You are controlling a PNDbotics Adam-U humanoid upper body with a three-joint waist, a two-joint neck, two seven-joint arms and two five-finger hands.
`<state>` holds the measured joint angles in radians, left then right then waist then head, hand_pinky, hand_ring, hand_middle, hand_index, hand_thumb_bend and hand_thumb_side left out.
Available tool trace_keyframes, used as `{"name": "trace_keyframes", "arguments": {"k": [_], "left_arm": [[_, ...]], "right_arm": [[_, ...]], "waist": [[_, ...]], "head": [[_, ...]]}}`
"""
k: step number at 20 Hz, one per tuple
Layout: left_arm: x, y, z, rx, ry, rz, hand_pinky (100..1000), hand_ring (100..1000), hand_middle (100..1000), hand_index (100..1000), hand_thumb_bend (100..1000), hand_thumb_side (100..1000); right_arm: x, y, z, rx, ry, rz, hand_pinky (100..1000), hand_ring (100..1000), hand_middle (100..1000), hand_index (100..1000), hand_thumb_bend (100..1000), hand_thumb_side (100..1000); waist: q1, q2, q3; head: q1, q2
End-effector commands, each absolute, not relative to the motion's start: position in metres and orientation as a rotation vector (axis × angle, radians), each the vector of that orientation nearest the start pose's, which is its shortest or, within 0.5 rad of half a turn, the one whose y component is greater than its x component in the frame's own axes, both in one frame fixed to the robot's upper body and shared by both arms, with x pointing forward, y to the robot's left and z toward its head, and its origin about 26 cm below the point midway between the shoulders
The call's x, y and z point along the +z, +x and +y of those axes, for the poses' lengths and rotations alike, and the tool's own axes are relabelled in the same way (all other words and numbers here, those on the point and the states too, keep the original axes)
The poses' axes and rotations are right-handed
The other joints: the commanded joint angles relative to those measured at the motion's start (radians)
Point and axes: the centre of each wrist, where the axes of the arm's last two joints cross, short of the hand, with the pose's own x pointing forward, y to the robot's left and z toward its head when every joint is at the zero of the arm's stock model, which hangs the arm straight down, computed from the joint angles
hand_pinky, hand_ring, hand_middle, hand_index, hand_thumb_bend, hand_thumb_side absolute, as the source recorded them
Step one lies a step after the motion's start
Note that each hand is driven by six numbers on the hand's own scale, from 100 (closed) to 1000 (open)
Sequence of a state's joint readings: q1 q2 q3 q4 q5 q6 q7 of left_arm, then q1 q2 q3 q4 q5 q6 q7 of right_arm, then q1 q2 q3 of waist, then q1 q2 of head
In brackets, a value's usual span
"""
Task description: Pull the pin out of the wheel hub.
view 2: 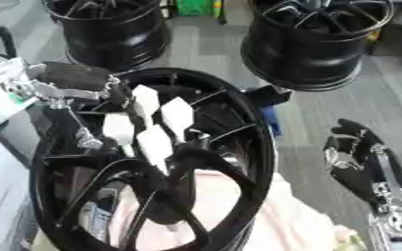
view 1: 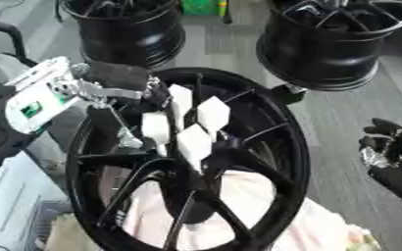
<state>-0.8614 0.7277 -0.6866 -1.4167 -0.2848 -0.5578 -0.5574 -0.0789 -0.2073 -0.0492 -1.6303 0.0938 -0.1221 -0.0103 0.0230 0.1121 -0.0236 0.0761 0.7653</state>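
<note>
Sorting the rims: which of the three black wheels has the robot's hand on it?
The near wheel, lying over pink cloth; the left hand reaches over its hub. The two far ones lie untouched.

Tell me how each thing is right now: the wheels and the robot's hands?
Front wheel: lying flat on the pink cloth, spokes facing the camera.
Left hand: reaching over the hub, dark fingers by the white blocks at the centre.
Right hand: idle at the side, fingers relaxed, holding nothing.
Two back wheels: lying face up, untouched.
Pin: hidden by the fingers.

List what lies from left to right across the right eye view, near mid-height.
Left robot hand by the white blocks at the hub, then the big black wheel's right rim, then grey floor, then the right robot hand, idle.
</note>
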Motion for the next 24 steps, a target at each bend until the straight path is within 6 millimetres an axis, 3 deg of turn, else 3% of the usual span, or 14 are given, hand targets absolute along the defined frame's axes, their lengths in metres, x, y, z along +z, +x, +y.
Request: {"name": "trace_keyframes", "arguments": {"k": [1, 5, 11, 24], "left_arm": [[0.213, 0.408, 0.227, 2.809, -0.001, 1.396, 572, 396, 480, 679, 145, 243], [0.215, 0.409, 0.229, 2.799, 0.008, 1.428, 484, 313, 450, 652, 100, 176], [0.222, 0.408, 0.228, 2.773, 0.025, 1.496, 369, 195, 392, 603, 100, 185], [0.253, 0.401, 0.23, 2.726, -0.027, 1.606, 370, 194, 374, 587, 100, 182]], "right_arm": [[0.045, 0.298, -0.299, 0.239, -0.275, -1.839, 746, 685, 710, 830, 100, 179], [0.045, 0.298, -0.299, 0.239, -0.275, -1.838, 746, 685, 710, 830, 100, 179], [0.044, 0.298, -0.299, 0.239, -0.276, -1.838, 746, 685, 710, 830, 100, 180], [0.044, 0.298, -0.3, 0.242, -0.277, -1.835, 746, 685, 710, 830, 100, 179]], "waist": [[-0.001, -0.012, 0.0], [-0.001, -0.012, 0.0], [0.0, -0.013, 0.001], [0.003, -0.017, 0.002]], "head": [[0.002, 0.005], [0.003, 0.005], [0.003, 0.005], [0.002, 0.005]]}}
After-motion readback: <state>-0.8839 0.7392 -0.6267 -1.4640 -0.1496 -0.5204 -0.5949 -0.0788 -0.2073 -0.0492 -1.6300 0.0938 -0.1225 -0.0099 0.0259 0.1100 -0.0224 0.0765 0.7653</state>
